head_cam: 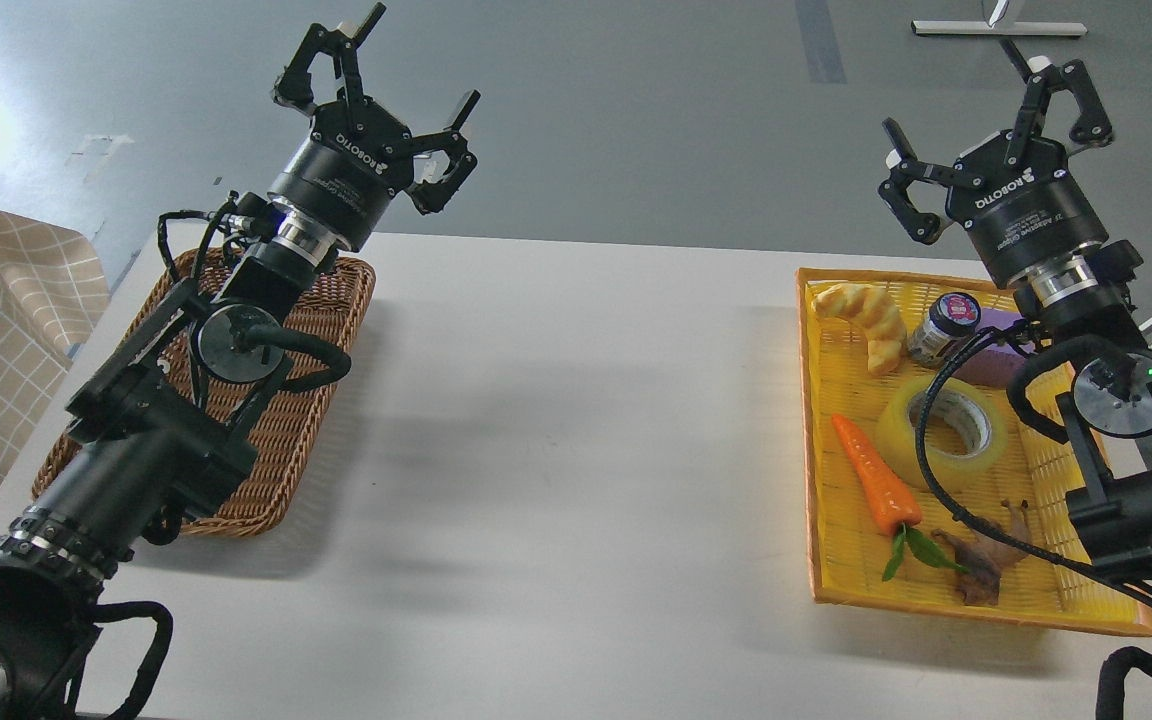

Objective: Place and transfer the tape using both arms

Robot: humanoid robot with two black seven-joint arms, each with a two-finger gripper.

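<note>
The tape (946, 432) lies in the yellow tray (836, 570) on the table's (556, 420) right side, just beside a carrot (873, 487). Both claws hang released and grasping nothing: the left gripper (381, 90) above a wicker basket (276, 450), the right gripper (996, 120) beyond the tray.

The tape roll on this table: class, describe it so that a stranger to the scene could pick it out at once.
Start at the yellow tray on the right side of the white table. Near the tray's middle lies the tape, flat, just right of the orange carrot and below the small dark-lidded jar. It is the only ring there: translucent yellow around a pale core with an open hole.
</note>
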